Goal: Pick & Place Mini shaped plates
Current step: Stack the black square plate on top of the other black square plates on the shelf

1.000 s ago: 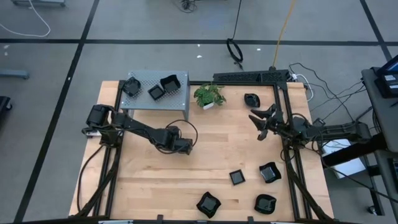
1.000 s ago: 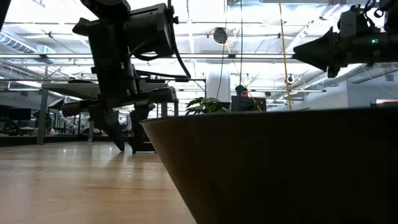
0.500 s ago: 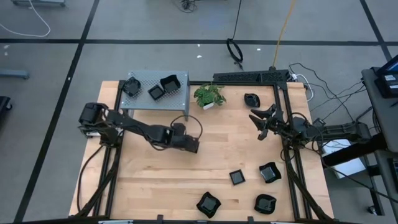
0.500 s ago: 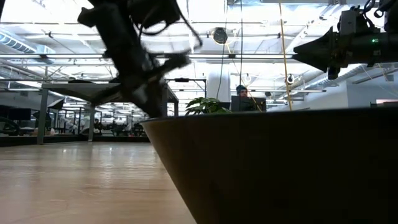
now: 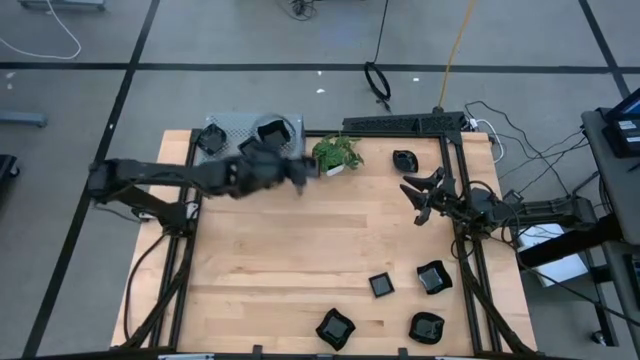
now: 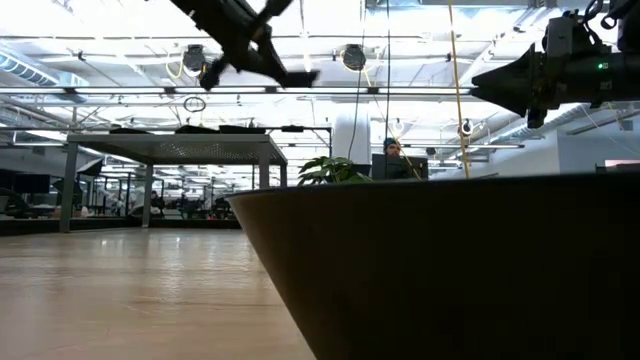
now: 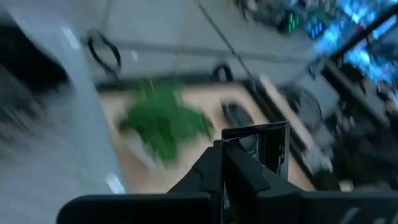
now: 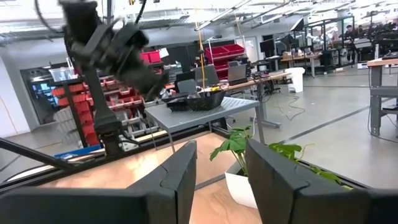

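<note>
My left gripper (image 5: pixel 298 170) hangs high above the table beside the grey raised platform (image 5: pixel 290 185). It is shut on a small black square plate (image 7: pixel 261 146), which also shows as a thin sliver past its tips in the low view (image 6: pixel 300 76). More mini plates rest on the platform (image 5: pixel 272 130) and on the wood at the near right (image 5: pixel 381 285) (image 5: pixel 433 277). My right gripper (image 5: pixel 420 195) hovers open at the right with nothing between its fingers (image 8: pixel 221 174). My left gripper pinches the plate by one edge (image 7: pixel 233 146) between its two shut fingers. The fingers come from the table's left, slanting a little downward. The plate sticks out past the fingertips and is lifted clear of table and platform.
A small green potted plant (image 5: pixel 335 153) stands just right of the platform, close to the left gripper. One plate (image 5: pixel 404 159) lies at the far right and two (image 5: pixel 335 328) (image 5: pixel 426 327) near the front edge. A dark dish (image 6: pixel 450 270) fills the low view's foreground.
My left gripper has shut at the tabletop, then risen quickly and swung toward the table's far edge, up beside the platform. It has tipped from pointing down to nearly level. The plate has come up with it, clear of the table.
</note>
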Robot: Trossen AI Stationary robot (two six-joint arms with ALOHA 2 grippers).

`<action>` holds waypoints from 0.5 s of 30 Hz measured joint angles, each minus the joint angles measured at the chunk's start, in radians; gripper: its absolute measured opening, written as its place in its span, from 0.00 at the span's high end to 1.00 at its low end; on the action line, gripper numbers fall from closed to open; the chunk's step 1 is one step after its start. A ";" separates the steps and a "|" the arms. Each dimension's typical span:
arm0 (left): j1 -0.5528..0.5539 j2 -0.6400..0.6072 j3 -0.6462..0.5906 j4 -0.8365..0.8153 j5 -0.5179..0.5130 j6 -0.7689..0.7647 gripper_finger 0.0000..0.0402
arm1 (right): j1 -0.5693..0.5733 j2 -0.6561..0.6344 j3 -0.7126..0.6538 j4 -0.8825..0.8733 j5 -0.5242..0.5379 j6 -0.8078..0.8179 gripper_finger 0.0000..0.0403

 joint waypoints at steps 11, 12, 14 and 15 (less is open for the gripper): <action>0.241 -0.250 0.000 -0.190 0.003 0.205 0.98 | 0.000 0.000 0.000 -0.003 0.000 0.000 0.69; 0.261 -0.267 0.000 -0.223 0.024 0.221 0.99 | 0.000 0.000 0.000 -0.003 0.000 0.000 0.69; 0.307 -0.300 0.000 -0.275 0.091 0.250 0.99 | 0.000 0.000 0.000 -0.003 0.000 0.000 0.69; 0.330 -0.315 0.000 -0.291 0.133 0.265 0.98 | 0.000 0.000 0.000 -0.003 0.000 0.000 0.69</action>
